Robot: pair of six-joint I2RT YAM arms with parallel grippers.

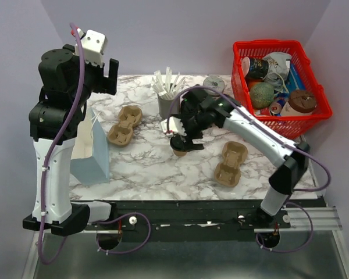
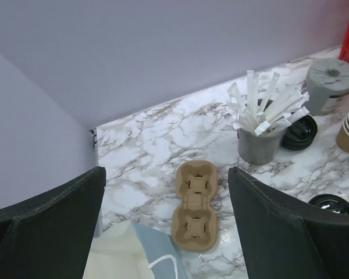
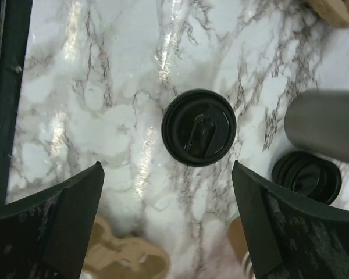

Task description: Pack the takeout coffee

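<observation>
step: grasp takeout coffee (image 3: pixel 199 128) | cup: upright on table (image 3: pixel 75 87), beneath right gripper (image 3: pixel 167 165) | right jaws: wide, empty | left gripper (image 2: pixel 166 170): wide, empty | advice: centre over lid, descend, pinch paper wall below rim

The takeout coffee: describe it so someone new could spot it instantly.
On the marble table, find the grey holder of white sticks at back centre. In front of it, under the right gripper, stands a small tan paper cup. It alone wears a black lid; the loose black lids nearby sit bare.
</observation>
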